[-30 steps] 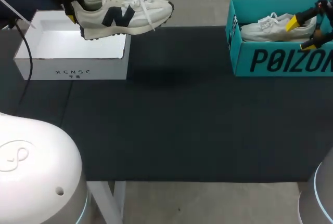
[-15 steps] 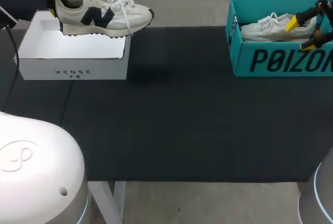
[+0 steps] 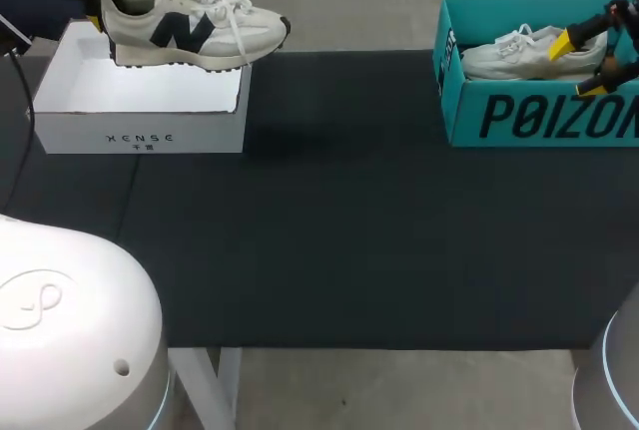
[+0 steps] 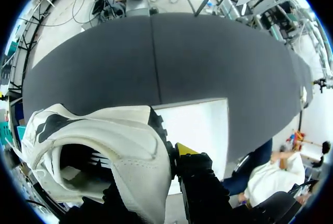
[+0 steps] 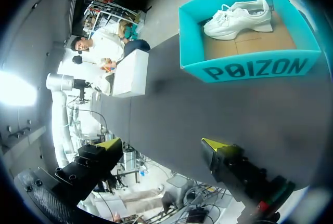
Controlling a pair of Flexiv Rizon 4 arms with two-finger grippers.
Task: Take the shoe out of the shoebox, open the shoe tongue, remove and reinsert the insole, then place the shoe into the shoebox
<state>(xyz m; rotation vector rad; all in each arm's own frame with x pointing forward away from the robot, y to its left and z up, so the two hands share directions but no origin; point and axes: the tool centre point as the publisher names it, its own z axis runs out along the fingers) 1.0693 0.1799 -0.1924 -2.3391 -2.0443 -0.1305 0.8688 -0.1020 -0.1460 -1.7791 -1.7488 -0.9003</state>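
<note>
A cream sneaker (image 3: 190, 31) with a navy side mark hangs level over the far edge of the white shoebox (image 3: 140, 116) at the table's back left. My left gripper (image 3: 100, 11) is shut on its heel. In the left wrist view the sneaker's heel collar (image 4: 104, 146) sits between the fingers of the left gripper (image 4: 156, 182), with one yellow fingertip (image 4: 184, 148) showing, and the white shoebox (image 4: 200, 125) lies below. My right gripper (image 3: 577, 66) stands open at the teal shoebox (image 3: 519, 116); the right gripper (image 5: 162, 143) holds nothing.
A white sneaker (image 3: 519, 56) lies inside the teal shoebox, also seen as the white sneaker (image 5: 239, 18) in the teal shoebox (image 5: 250, 68) from the right wrist. The dark table mat (image 3: 349, 230) spreads between the two boxes.
My left gripper has carried the cream sneaker to the left and slightly down, so it now hangs over the white shoebox. The right arm has not moved.
</note>
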